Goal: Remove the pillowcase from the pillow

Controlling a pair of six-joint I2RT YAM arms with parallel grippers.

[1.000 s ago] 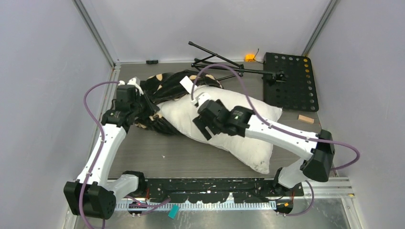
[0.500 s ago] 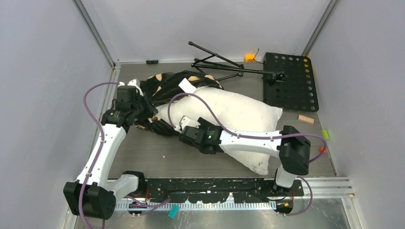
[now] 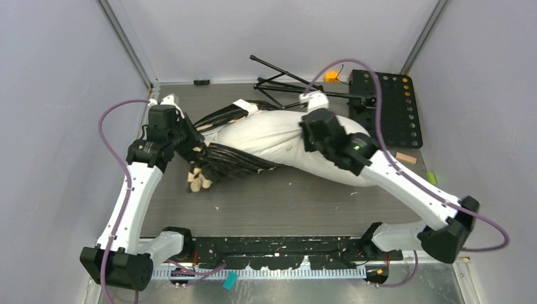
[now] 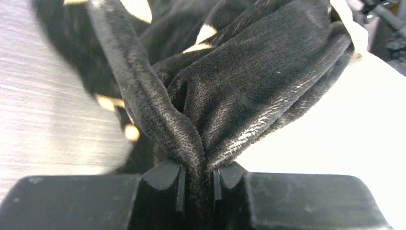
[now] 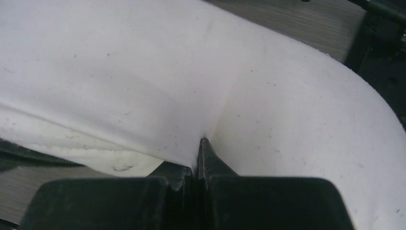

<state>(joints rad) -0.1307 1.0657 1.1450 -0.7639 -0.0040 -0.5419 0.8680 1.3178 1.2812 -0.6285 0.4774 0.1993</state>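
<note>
On the left side of the table (image 3: 272,202), your left gripper (image 4: 197,176) has its fingers nearly closed on a bunched fold of the black flowered pillowcase (image 4: 239,91), with the plush squeezed into the narrow slit between the pads. Across from it, the right gripper (image 5: 199,160) is pinched tight on a tuck of the white pillow (image 5: 143,72), the cloth drawn into a crease at the jaw tips. From above, the pillow lies slanted across the middle of the table, most of it bare. The pillowcase is gathered in stretched folds over its left end only, with a loose bit trailing onto the table near the left arm. I judge the task well along: only that last end has to slip out.

To do this well, pull the two grips straight apart along the pillow's long axis, the left gripper toward the left wall and the right gripper toward the right, so the cover's mouth slides off rather than twisting. Hold both grips firm; plush is likely slippery and the pinch on the pillow is small, so either could slide out under a jerk. Go steadily, lift the pillow a little to cut drag on the table, and mind the folded black stand (image 3: 285,82) and the perforated plate (image 3: 387,111) just behind the right gripper
</note>
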